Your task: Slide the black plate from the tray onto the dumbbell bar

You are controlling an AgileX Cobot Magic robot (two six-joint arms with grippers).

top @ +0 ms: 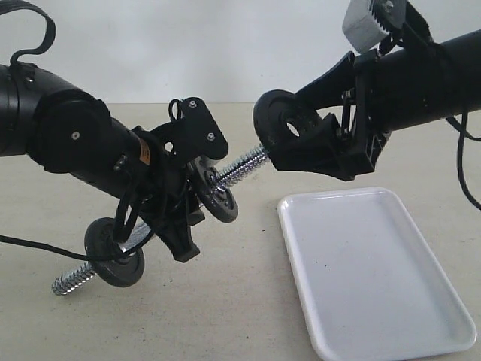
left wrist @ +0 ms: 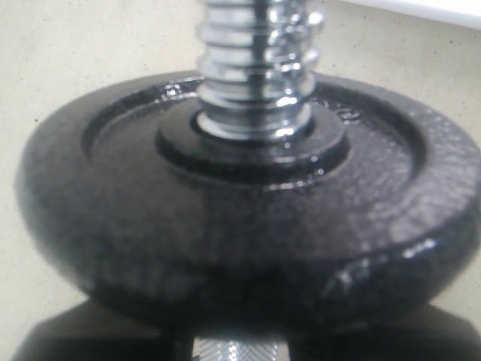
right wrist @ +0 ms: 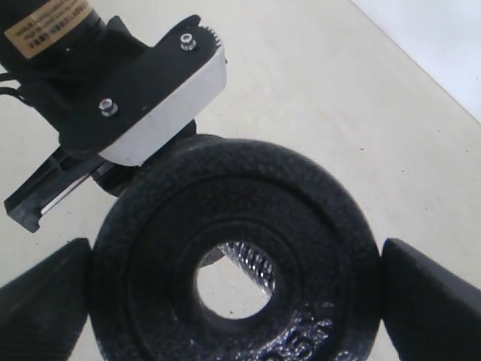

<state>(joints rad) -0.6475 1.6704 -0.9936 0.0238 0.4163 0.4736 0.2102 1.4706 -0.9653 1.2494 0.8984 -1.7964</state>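
My left gripper is shut on the middle of the dumbbell bar and holds it tilted above the table. Two black discs sit on the bar, one on each side of the grip. The nearer disc fills the left wrist view. My right gripper is shut on the black plate, its fingers on the rim. The plate faces the bar's upper threaded end, which shows through its hole, off-centre. The white tray lies on the table below the right arm.
The beige table carries only the tray. A black cable trails under the left arm and another hangs behind the right arm. A pale wall stands behind the table.
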